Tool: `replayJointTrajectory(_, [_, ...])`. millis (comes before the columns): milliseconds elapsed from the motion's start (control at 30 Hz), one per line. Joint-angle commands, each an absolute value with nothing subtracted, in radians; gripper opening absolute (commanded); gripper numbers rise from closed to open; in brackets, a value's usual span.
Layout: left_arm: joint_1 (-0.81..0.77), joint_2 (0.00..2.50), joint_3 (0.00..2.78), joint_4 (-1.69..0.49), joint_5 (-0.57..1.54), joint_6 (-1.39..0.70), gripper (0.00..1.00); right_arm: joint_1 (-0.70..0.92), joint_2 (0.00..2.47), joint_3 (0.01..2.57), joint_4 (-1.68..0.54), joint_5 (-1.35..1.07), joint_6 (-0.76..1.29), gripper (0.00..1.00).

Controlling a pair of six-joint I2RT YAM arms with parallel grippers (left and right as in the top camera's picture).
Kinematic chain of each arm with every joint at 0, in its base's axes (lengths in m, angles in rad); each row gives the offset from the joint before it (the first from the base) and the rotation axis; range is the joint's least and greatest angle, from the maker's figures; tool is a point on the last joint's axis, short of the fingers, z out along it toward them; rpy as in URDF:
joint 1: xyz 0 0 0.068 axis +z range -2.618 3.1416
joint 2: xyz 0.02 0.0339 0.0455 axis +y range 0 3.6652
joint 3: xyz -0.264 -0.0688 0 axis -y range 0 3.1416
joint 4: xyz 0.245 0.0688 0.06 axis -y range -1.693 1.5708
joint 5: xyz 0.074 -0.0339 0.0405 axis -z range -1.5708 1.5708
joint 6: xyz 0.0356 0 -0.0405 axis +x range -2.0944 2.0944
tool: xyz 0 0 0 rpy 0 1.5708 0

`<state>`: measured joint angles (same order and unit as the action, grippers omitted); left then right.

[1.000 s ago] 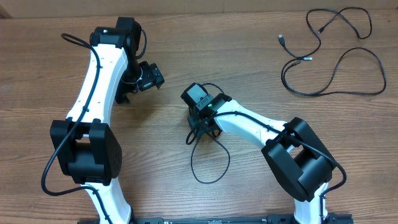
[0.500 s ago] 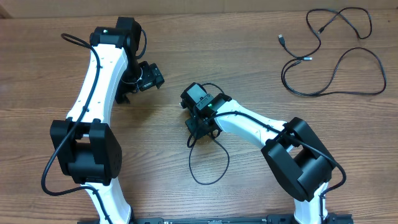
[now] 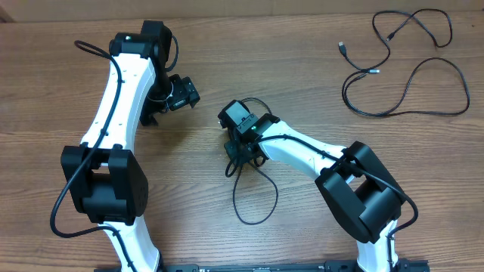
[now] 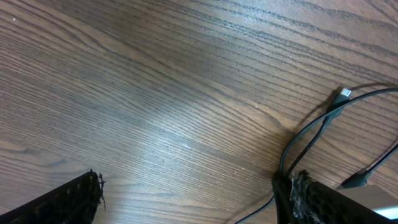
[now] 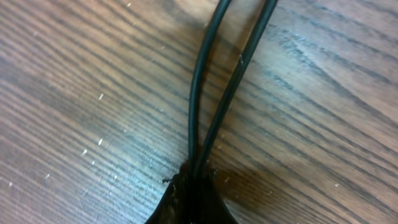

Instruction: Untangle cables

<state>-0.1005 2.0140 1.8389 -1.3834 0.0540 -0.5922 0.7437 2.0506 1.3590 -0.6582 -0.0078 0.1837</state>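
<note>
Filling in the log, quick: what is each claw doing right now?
Left claw: open, holding nothing.
Right claw: closed on two strands of black cable.

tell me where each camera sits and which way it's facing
overhead: above the table, facing straight down; both arms show.
left wrist: low over the table, facing down at wood and cable strands; its open left hand frames the bottom.
right wrist: close over the table, facing down; right hand shut on a cable.
shared: overhead and right wrist both show that gripped cable.
</note>
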Motion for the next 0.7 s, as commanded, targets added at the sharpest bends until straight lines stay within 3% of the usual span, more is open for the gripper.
replayJointTrajectory(0, [-0.099, 1.986, 1.860, -1.383, 0.038, -0.575, 0.99, 0.744, 2.094, 1.388, -0.665, 0.061, 0.263, 0.04])
replayJointTrajectory(667, [-0.099, 1.986, 1.860, -1.383, 0.038, -0.575, 1.00, 0.732, 1.872, 1.520, -0.793, 0.236, 0.349, 0.04])
